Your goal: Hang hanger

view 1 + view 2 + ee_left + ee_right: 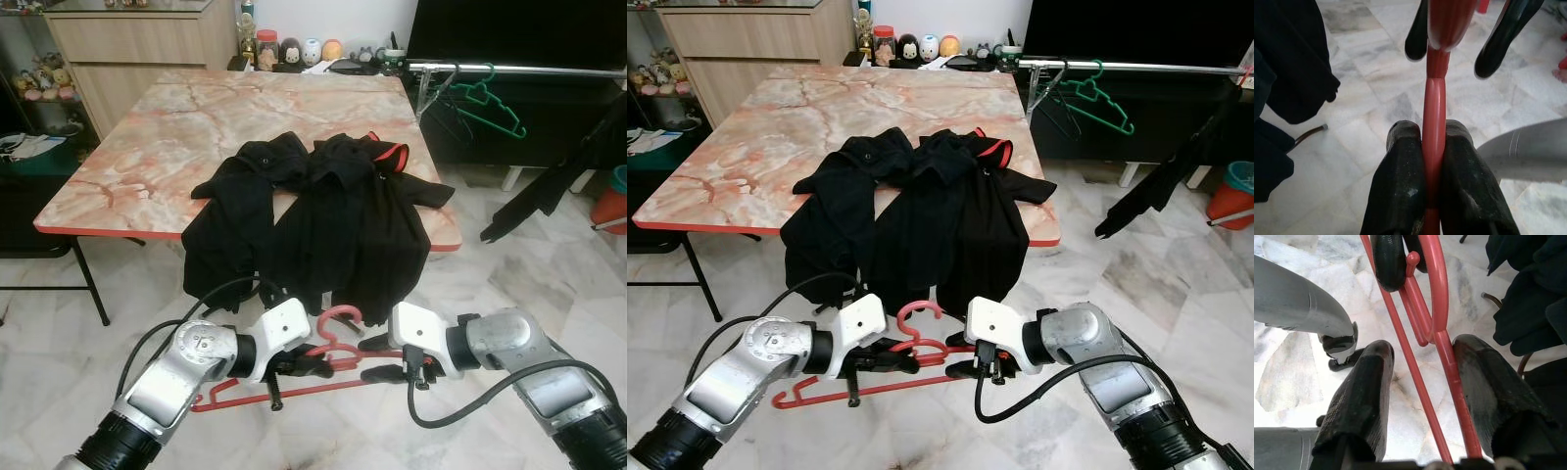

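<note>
The robot is holding a red hanger [294, 377] low in front of itself, above the marble floor [529, 264] and just short of the table [147, 137], where 2 black jackets [323, 215] are draped over the near edge. The left gripper [1434, 147] is pinching the hanger's thin red bar, its 2 fingers pressed tight against the plastic on both sides. The right gripper [1422, 362] is spread, its fingers straddling the hanger's upper bar and lower bar; 1 finger [1484, 377] is touching or nearly touching the upper bar, the other [1364, 387] is standing apart from it. In the head views the hook is curling up between the 2 wrists.

The step in hand looks like a handover or re-grip. Doing it well likely means closing the right fingers squarely on the upper bar before the left ones let go, so the hanger is not swinging or dropping. A grip close below the hook should keep the hook upright and easy to aim.

The rail [529, 69], with a green hanger [490, 103] already on it, is standing well apart, ahead and to the right, so the robot is probably needing to turn and lift the hook above the rail.
</note>
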Robot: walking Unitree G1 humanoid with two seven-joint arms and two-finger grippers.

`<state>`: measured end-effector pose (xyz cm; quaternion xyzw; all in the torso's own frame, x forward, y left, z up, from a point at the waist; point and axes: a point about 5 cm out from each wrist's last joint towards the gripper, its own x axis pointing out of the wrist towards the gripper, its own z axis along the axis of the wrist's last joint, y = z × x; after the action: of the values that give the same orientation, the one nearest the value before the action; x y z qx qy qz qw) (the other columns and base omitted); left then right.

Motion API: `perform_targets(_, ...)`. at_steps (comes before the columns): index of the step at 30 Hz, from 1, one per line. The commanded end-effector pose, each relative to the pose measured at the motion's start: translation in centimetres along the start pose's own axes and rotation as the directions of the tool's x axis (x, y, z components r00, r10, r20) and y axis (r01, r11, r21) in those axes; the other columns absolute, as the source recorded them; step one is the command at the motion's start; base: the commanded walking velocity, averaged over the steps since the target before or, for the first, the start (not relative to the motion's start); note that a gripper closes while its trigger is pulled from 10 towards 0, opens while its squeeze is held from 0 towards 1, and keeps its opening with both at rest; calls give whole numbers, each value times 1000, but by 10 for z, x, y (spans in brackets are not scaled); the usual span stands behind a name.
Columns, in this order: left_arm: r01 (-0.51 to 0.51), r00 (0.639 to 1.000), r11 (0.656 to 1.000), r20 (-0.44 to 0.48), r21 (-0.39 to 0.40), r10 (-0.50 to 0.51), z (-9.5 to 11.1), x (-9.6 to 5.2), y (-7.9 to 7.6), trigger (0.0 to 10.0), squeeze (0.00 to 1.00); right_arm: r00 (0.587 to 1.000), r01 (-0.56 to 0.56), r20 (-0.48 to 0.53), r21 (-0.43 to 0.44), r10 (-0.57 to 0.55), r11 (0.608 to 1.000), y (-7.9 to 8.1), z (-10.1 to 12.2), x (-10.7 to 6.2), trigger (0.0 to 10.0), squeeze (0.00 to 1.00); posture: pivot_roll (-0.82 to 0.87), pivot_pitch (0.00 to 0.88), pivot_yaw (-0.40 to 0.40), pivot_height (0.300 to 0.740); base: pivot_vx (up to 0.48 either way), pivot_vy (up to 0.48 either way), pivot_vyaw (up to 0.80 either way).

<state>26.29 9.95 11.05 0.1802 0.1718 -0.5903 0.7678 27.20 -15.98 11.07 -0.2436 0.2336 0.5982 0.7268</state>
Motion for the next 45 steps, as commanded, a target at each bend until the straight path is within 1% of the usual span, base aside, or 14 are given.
perform_targets(1,-17,1000,999,-24,36,18,0,-5,5,0,0,1000,-9,0,-6,9,1000,2,1,-3,10000,1000,-51,0,-59,732,0,0,0)
perform_targets(3,-20,992,995,-122,100,32,-9,-16,10,0,0,1000,-5,-12,-7,5,1000,2,-1,-4,10000,1000,-53,0,-60,732,0,0,0)
perform_targets(4,-28,989,994,-140,110,43,-11,-18,13,0,0,1000,-1,-17,-7,1,1000,1,-2,-4,10000,600,-53,0,-61,732,0,0,0)
perform_targets(7,-33,988,993,-149,115,50,-12,-20,14,0,0,1000,1,-20,-7,-1,1000,1,-3,-4,10000,600,-53,0,-61,732,0,0,0)
perform_targets(8,-41,985,992,-164,119,60,-15,-23,16,0,0,1000,11,-26,-12,-11,1000,0,-4,-4,10000,0,-53,0,-61,732,0,0,0)
perform_targets(20,-253,838,965,-483,64,252,-104,-83,32,0,0,990,139,-39,42,-138,989,-9,-17,-11,10000,0,-54,0,-65,732,0,0,0)
perform_targets(23,-349,797,936,-512,43,321,-131,-83,24,4431,0,964,265,-49,100,-261,959,-18,-27,-14,10000,0,-58,0,-69,732,0,0,0)
perform_targets(24,-432,782,902,-499,-2,373,-142,-79,20,10000,0,933,360,-73,146,-353,922,-23,-36,-16,10000,0,-57,0,-71,732,0,0,0)
perform_targets(26,-450,779,893,-496,-15,384,-144,-78,19,10000,0,925,381,-80,156,-373,911,-24,-39,-16,10000,0,-57,0,-71,732,0,0,0)
perform_targets(29,-553,751,827,-490,-101,443,-158,-73,13,10000,0,810,577,-73,274,-581,770,-39,-51,-23,10000,0,-60,0,-76,732,0,0,0)
perform_targets(30,-657,701,728,-514,-196,495,-176,-70,4,10000,0,631,731,-146,442,-762,521,-47,-71,-28,10000,0,-74,0,-68,732,0,0,0)
perform_targets(32,-689,680,688,-530,-226,507,-183,-70,0,10000,0,575,759,-190,487,-796,432,-47,-80,-28,10000,0,-74,0,-68,732,0,0,0)
perform_targets(33,-769,612,575,-581,-280,537,-198,-69,-11,10000,0,519,797,-306,511,-798,322,-34,-104,-18,10000,0,-81,0,-63,732,0,0,0)
perform_targets(45,-880,474,292,-703,-374,530,-229,-61,-49,10000,0,495,822,-650,565,-577,69,48,-171,44,10000,0,-62,0,-60,732,0,0,0)
